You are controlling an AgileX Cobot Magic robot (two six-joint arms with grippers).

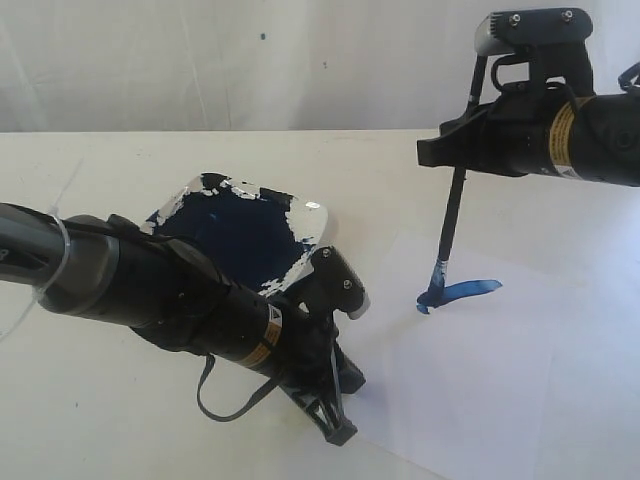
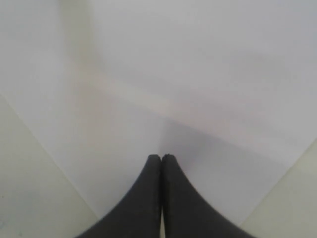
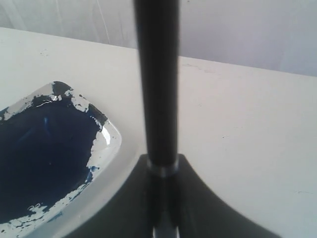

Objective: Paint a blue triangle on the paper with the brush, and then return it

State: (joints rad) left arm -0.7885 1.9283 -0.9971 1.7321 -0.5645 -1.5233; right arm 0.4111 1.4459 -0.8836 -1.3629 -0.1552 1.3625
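1. Where the right gripper (image 1: 461,152) closes, its fingers (image 3: 208,208) clamp the brush (image 1: 450,225) tight by the upper part of its black handle, with no gap on either side.
2. The brush hangs nearly upright, leaning a little, and its blue-stained tip is down on the paper (image 1: 520,380).
3. Of the triangle (image 1: 465,291), just one short, thick blue side is on the sheet. It runs from the tip toward the right of the exterior view.
4. The left gripper (image 2: 161,159) has its fingers (image 2: 138,198) pressed flat together with nothing between them.
5. Its tips sit low over the paper close to one corner. Whether they press on the sheet cannot be told.
6. The paper lies flat on the pale table (image 1: 90,400), on the right half of the exterior view.
7. A white dish (image 1: 318,212) holding a dark navy paint pool (image 1: 235,240) stands near the paper's left edge, between the left arm (image 1: 130,285) and the brush. The arm crosses in front of its near rim.
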